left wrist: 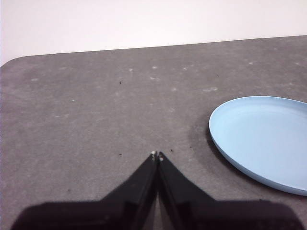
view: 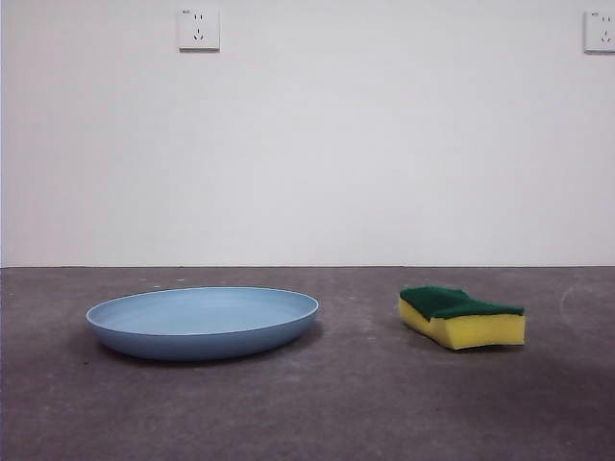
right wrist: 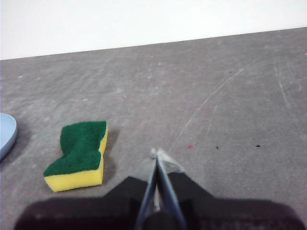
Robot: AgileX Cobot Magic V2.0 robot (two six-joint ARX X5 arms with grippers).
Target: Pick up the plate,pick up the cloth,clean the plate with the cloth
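1. A flat, dark grey bench [view: 307, 403] with a rough, mottled, stone-like surface fills the lower part of the front view.
2. Pale scuffs and thin curved scratches [right wrist: 211, 98] mark the bench in the right wrist view, along with a small reddish spot [right wrist: 190, 146] and a few dark specks.
3. One far corner of the bench [left wrist: 12, 62] is rounded.
4. A plain white wall [view: 307, 144] rises directly behind the bench's far edge.
5. A square white wall socket [view: 198, 29] sits high on the wall, well above the bench.
6. A second white socket [view: 600, 32] sits at the same height, cut off by the picture's edge.
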